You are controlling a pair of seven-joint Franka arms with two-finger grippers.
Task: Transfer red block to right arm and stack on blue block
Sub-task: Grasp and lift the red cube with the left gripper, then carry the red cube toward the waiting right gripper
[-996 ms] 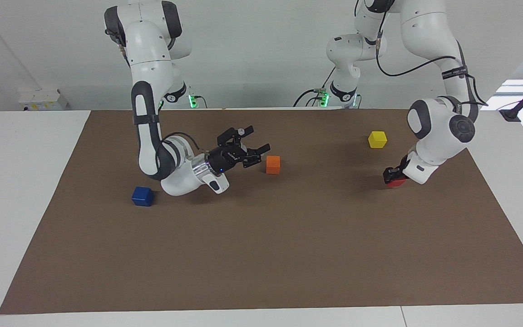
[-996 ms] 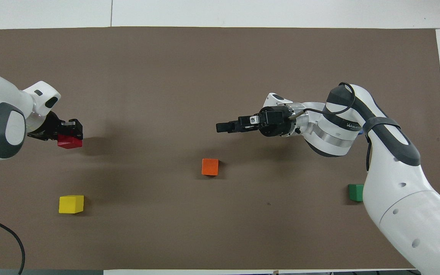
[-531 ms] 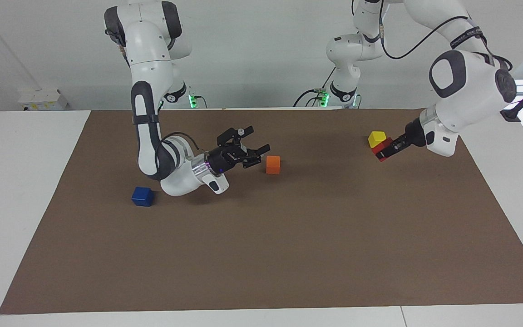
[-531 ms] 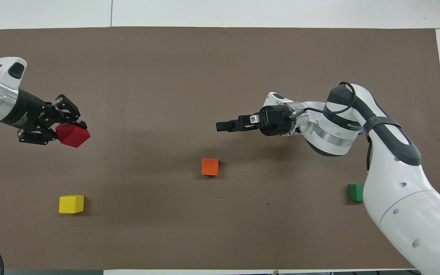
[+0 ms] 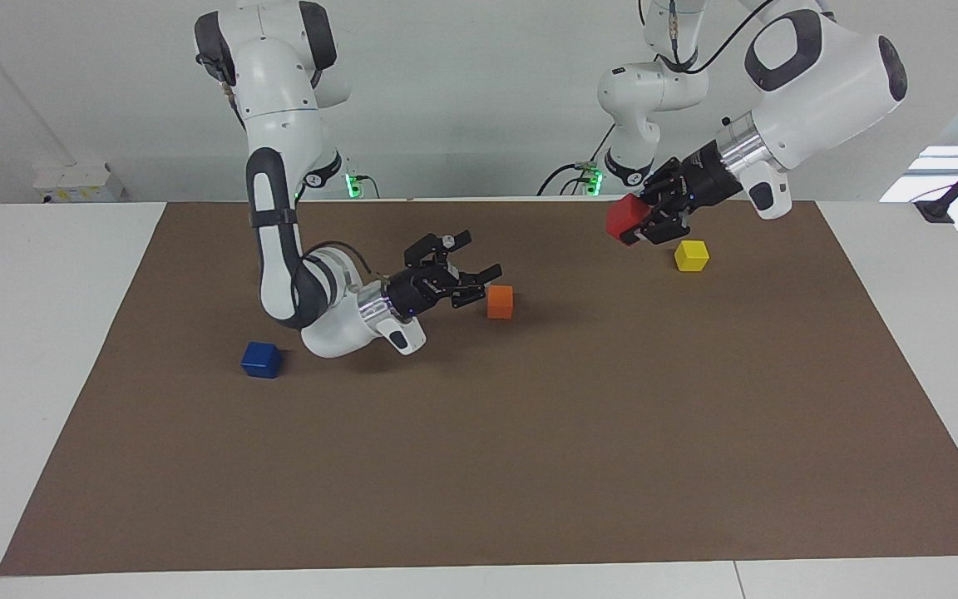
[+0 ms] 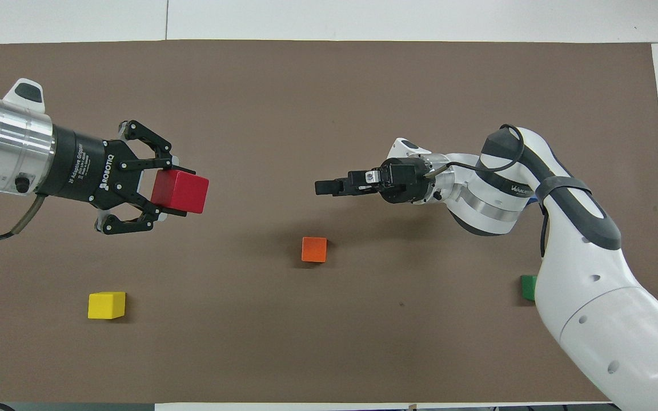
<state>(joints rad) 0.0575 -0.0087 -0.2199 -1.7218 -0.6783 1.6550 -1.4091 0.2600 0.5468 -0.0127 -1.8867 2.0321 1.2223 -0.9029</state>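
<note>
Lifted off the mat since a second ago, the red block (image 5: 624, 220) is now riding high in the air, clamped between the fingers of the left gripper (image 5: 644, 223), which is carrying it from the left arm's end of the table toward the middle, over bare mat beside the yellow block (image 5: 691, 255). Waiting for it, the right gripper (image 5: 469, 281) is hovering high near the table's centre, just beside the orange block (image 5: 500, 301), its fingers spread apart and pointing toward the incoming cube. So the pick is done — the handover itself, the carry and the stacking are all still ahead. Sitting untouched on the mat toward the right arm's end, near the right arm's elbow, is the blue block (image 5: 261, 359), with nothing on it. A green block (image 6: 528, 287) is peeking out by the right arm, close to the edge nearest the robots. Between the two grippers the air is looking open — only the orange block is lying low beneath that path — and the wide stretch of mat (image 5: 529, 466) toward the edge farthest from the robots is offering free room.
</note>
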